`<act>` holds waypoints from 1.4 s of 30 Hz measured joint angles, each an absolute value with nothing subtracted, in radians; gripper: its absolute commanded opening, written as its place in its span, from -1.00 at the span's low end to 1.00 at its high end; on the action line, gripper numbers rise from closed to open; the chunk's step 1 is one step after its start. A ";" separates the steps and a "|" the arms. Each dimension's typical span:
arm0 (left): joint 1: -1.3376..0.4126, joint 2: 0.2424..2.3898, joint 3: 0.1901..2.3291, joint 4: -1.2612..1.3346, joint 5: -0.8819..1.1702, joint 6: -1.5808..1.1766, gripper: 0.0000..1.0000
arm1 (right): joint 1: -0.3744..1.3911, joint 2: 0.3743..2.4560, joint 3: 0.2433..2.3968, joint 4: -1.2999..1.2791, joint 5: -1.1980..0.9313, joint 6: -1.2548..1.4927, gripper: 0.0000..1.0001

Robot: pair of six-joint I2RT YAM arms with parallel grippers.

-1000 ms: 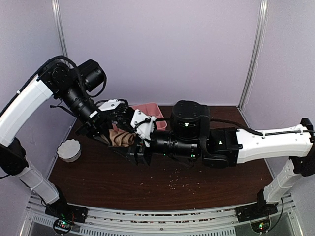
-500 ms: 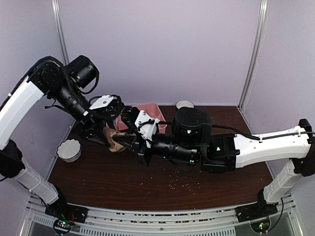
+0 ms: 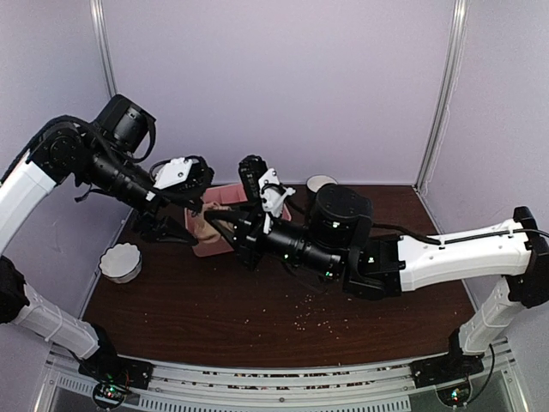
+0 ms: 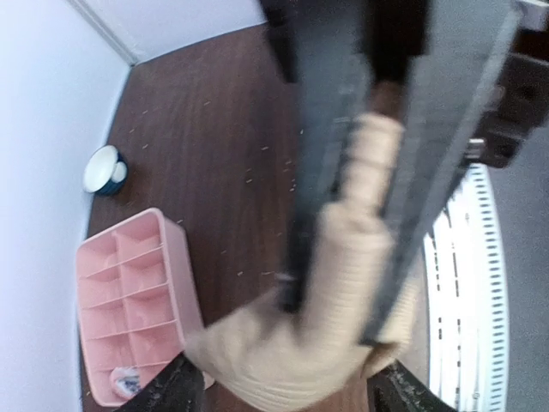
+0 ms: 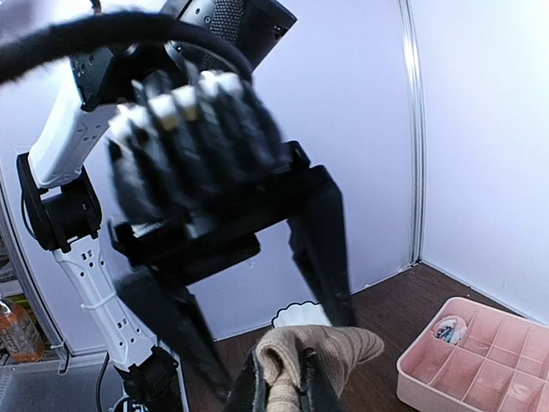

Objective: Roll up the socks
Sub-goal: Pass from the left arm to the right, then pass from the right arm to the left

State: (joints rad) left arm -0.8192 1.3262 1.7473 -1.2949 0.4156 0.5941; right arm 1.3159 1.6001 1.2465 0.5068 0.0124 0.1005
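Observation:
The tan sock (image 5: 343,348) hangs bunched in the air, and my right gripper (image 5: 287,386) is shut on its folded end. From above, the right gripper (image 3: 225,225) reaches far left, with the sock (image 3: 204,227) at its tip. My left gripper (image 4: 292,390) is open, its fingers spread on either side of the sock (image 4: 343,283) and not pressing it. From above, the left gripper (image 3: 190,221) hovers just left of the sock. A small bundle with teal and white patches (image 5: 449,328) lies in a tray compartment; it may be a sock.
The pink compartmented tray (image 3: 225,196) stands behind the grippers, partly hidden by them. A white scalloped bowl (image 3: 120,262) sits at the table's left edge, and a small bowl (image 3: 322,182) is at the back. Crumbs (image 3: 313,313) dot the dark tabletop.
My left gripper has opened, letting go of the tan sock, and drawn back a little. My right gripper has shut on the sock and swung up with it.

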 measured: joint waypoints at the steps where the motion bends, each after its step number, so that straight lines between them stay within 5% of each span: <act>1: -0.820 1.319 1.722 -1.249 0.352 0.590 0.37 | 1.315 1.612 1.254 0.514 0.014 0.115 -1.00; 13: -0.871 1.173 1.638 -1.069 0.110 0.720 0.44 | 1.288 1.665 1.297 0.563 0.112 0.479 -1.00; 27: -1.000 1.063 1.461 -1.010 -0.107 0.994 0.29 | 1.135 1.833 1.335 0.616 -0.092 1.264 -1.00; 36: -1.008 1.055 1.332 -0.898 -0.213 1.084 0.29 | 1.135 1.885 1.336 0.691 -0.171 1.449 -1.00; 42: -1.008 1.049 1.325 -0.860 -0.216 1.063 -0.04 | 1.141 1.885 1.336 0.801 -0.186 1.531 -1.00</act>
